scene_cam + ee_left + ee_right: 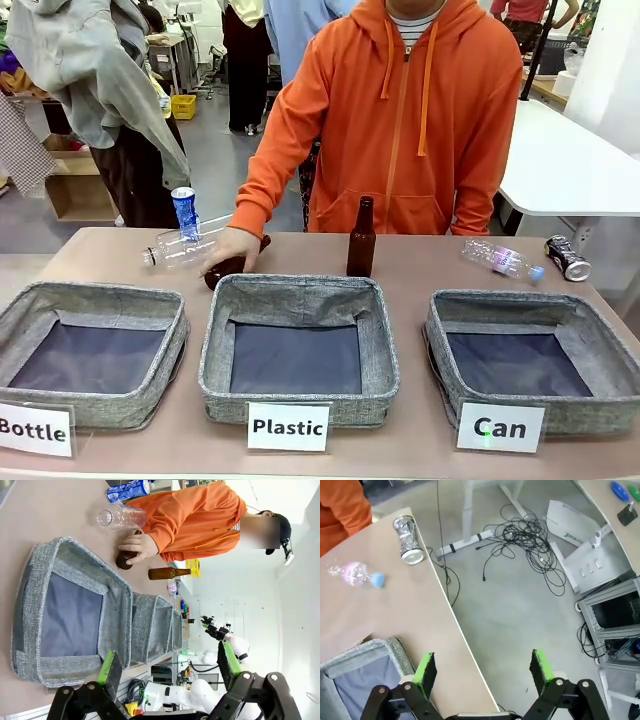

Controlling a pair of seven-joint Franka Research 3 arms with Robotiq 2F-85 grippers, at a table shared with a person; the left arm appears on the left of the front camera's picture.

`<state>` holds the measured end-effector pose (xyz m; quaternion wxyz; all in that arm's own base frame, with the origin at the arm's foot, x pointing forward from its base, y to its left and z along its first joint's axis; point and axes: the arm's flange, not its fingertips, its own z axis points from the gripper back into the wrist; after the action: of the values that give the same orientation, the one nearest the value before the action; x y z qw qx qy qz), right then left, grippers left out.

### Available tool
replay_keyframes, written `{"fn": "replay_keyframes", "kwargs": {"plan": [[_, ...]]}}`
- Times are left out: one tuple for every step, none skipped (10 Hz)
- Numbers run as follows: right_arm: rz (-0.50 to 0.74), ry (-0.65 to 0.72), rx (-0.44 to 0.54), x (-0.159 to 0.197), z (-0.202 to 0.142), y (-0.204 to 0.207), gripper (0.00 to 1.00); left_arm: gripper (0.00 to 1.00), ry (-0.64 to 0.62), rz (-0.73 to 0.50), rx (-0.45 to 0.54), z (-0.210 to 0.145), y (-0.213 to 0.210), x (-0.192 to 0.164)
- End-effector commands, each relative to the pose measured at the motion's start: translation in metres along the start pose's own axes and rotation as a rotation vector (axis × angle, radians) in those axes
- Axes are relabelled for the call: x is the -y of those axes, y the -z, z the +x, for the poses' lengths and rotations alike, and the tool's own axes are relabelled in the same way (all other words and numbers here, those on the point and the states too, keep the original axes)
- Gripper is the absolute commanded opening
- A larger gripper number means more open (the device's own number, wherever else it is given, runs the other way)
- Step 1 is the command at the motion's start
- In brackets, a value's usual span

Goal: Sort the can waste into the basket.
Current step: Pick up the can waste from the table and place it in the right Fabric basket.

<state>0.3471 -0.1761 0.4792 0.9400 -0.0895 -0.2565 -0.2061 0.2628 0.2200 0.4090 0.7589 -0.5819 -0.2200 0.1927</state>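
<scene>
Dark can (567, 258) lies beside table's (430, 272) far-right edge.

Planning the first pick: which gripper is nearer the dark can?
Right. The right gripper hangs off the table edge beside the Can basket, dark can ahead; the left gripper is by the Bottle bin.

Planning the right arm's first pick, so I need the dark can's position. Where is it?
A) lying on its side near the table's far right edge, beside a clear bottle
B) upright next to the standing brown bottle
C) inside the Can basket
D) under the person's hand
A: the dark can lies on its side near the right edge of the table, just right of a clear plastic bottle, beyond the Can basket.
</scene>
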Motion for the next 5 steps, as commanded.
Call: {"fn": "replay_keyframes", "kwargs": {"plan": [[-0.010,-0.046,0.012,-0.006,0.002,0.003,1.00,1.00,0.021,-0.027,0.007,0.002,0.000,0.001],[0.000,0.000,0.000,0.000,0.000,0.000,1.00,1.00,0.021,-0.027,0.007,0.002,0.000,0.001],[-0.010,0.027,-0.007,-0.007,0.019,0.005,1.00,1.00,0.021,-0.027,0.007,0.002,0.000,0.001],[0.025,-0.033,0.005,-0.013,0.034,0.006,1.00,1.00,0.021,-0.027,0.007,0.002,0.000,0.001],[0.021,-0.062,0.012,-0.024,0.051,0.006,1.00,1.00,0.021,-0.027,0.007,0.002,0.000,0.001]]}}
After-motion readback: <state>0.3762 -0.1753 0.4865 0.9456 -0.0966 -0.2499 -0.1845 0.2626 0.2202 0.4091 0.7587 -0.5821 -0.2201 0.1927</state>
